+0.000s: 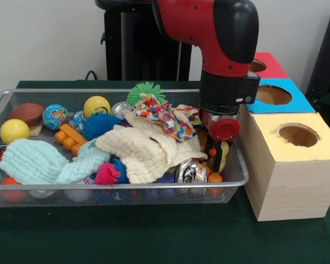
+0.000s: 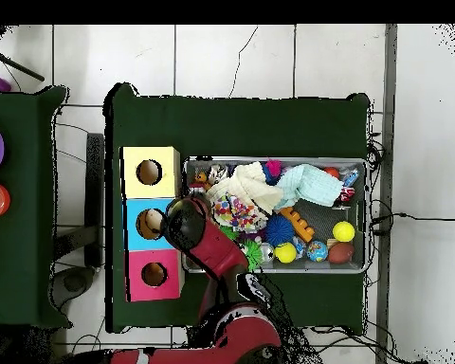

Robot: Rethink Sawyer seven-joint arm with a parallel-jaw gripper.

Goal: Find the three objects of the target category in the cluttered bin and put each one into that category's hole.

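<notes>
The silver wire-mesh bin [image 1: 121, 190] is full of toys and cloths; it also shows in the overhead view [image 2: 364, 216]. My gripper [image 1: 213, 158] is lowered into the bin's right end, beside a yellow-brown toy [image 1: 224, 155] and behind and to the right of a shiny silver item [image 1: 191, 171]. Its state is hidden by the wrist and clutter. To the right stand three boxes with round holes: yellow [image 1: 319, 144], blue [image 1: 300, 102] and red [image 1: 272, 61]. In the overhead view the arm's wrist [image 2: 186, 220] covers the gripper at the bin's left end, next to the blue box [image 2: 136, 210].
In the bin lie two yellow balls [image 1: 97, 105] [image 1: 14, 131], a globe ball [image 1: 54, 116], a brown ball [image 1: 26, 113], green [image 1: 146, 91], blue [image 1: 100, 125] and pink [image 1: 106, 174] spiky balls, a cream cloth [image 1: 143, 151], a mint cloth [image 1: 41, 162], a patterned cloth [image 1: 170, 118] and orange bricks [image 1: 71, 137].
</notes>
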